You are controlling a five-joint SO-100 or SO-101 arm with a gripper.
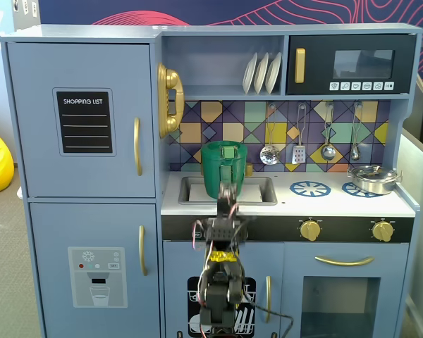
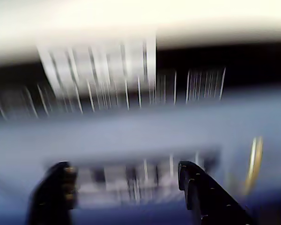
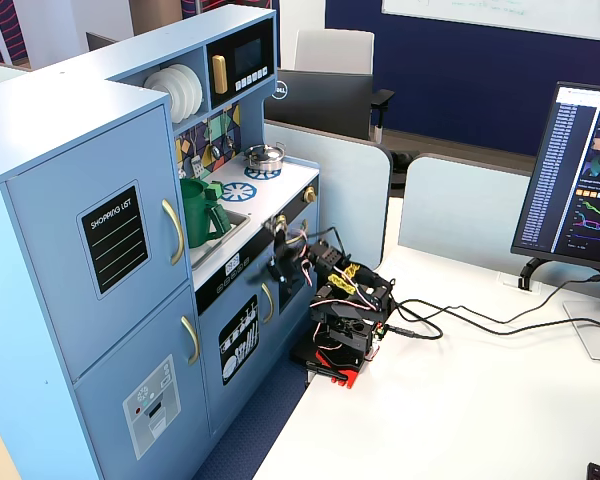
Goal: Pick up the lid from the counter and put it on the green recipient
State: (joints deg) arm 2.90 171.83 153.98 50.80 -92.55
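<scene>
The green recipient stands at the sink on the white counter. A flat green lid with a small tab seems to lie across its mouth, and its tab shows in the other fixed view. My gripper is at the counter's front edge, just in front of and below the recipient and apart from it. In the blurred wrist view the gripper is open, its dark fingers wide apart with nothing between them.
A shiny silver pot sits on the right burner. Utensils hang on the back wall. The arm's base stands on a white desk with cables and a monitor to the right.
</scene>
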